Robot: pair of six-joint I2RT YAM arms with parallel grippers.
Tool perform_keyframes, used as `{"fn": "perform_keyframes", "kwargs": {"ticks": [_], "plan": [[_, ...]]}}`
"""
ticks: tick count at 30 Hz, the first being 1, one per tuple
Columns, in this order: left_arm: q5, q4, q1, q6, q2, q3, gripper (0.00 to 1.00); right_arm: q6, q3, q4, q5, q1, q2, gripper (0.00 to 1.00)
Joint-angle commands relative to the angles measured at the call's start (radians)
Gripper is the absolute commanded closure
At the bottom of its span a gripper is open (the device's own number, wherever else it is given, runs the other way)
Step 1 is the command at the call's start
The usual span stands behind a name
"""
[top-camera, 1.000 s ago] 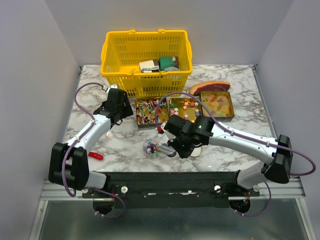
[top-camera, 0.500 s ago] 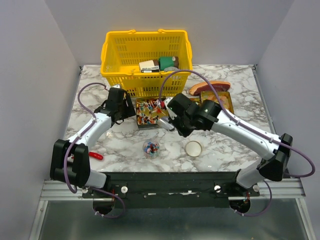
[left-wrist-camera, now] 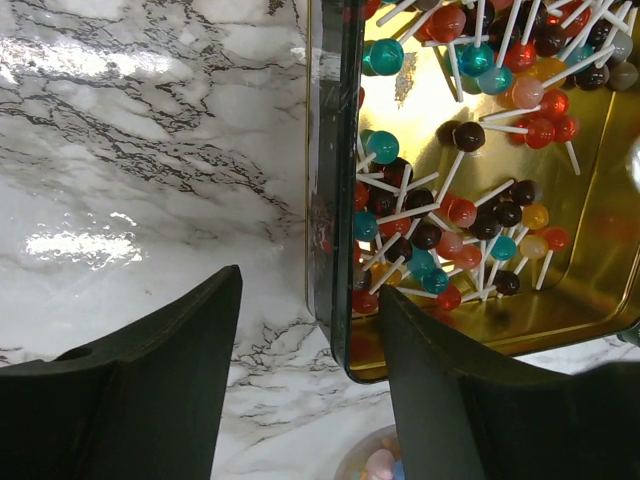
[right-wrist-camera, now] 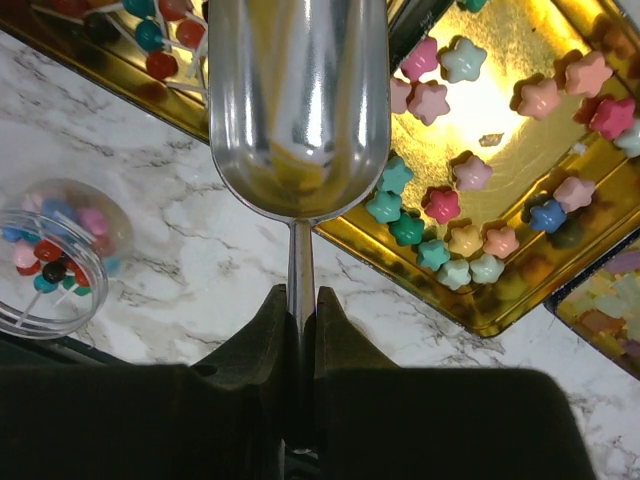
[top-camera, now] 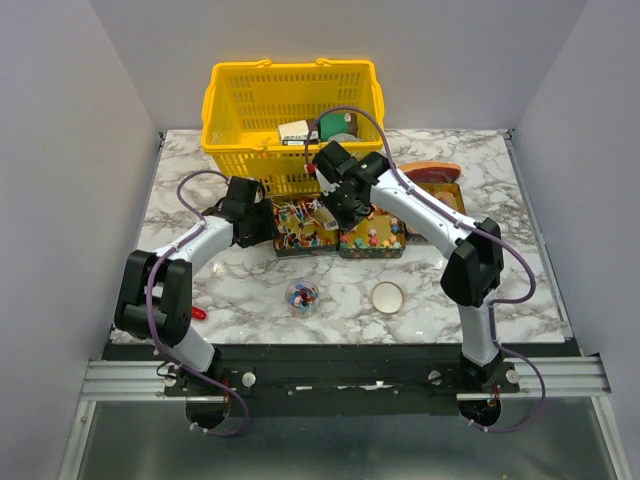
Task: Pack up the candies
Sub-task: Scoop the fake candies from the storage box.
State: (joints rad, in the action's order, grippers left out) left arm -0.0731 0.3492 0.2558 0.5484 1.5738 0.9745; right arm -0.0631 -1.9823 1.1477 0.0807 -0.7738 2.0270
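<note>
since a second ago our right gripper [right-wrist-camera: 302,300] swung from the jar [top-camera: 302,295] farther out. it pinches the scoop [right-wrist-camera: 300,100] handle; its long axis runs diagonally, out and to the left, empty bowl between lollipops [left-wrist-camera: 450,215] and star candies [right-wrist-camera: 440,205]. left gripper [left-wrist-camera: 310,290], jaws wide, straddles the lollipop tin [left-wrist-camera: 328,150] wall.

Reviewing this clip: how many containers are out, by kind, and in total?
Trays: 3
Basket: 1
Jar: 1
Total: 5
</note>
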Motion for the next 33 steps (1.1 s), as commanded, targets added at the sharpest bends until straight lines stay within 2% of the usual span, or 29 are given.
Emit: {"fn": "perform_keyframes", "kwargs": {"ticks": [1, 4, 11, 18, 25, 31, 33], "plan": [[-0.04, 0.02, 0.003, -0.001, 0.015, 0.033, 0.36, -0.001, -0.024, 0.084, -0.076, 0.018, 0.038, 0.99], [-0.036, 0.02, 0.008, -0.004, 0.017, 0.032, 0.39, -0.001, 0.009, 0.086, -0.076, 0.019, 0.048, 0.99], [-0.025, 0.025, 0.014, -0.011, 0.043, 0.038, 0.55, 0.011, -0.01, 0.073, -0.107, 0.021, 0.079, 0.99], [-0.014, 0.036, 0.031, -0.011, 0.064, 0.047, 0.6, 0.016, -0.033, 0.075, -0.113, 0.021, 0.14, 0.99], [-0.005, 0.037, 0.04, -0.015, 0.071, 0.049, 0.7, 0.003, -0.113, 0.067, -0.087, 0.021, 0.222, 0.99], [0.003, 0.042, 0.045, -0.022, 0.075, 0.055, 0.86, -0.014, -0.132, 0.031, -0.042, 0.022, 0.28, 0.99], [0.003, 0.04, 0.046, -0.027, 0.08, 0.058, 0.94, -0.015, -0.115, 0.001, -0.03, 0.022, 0.286, 0.99]]}}
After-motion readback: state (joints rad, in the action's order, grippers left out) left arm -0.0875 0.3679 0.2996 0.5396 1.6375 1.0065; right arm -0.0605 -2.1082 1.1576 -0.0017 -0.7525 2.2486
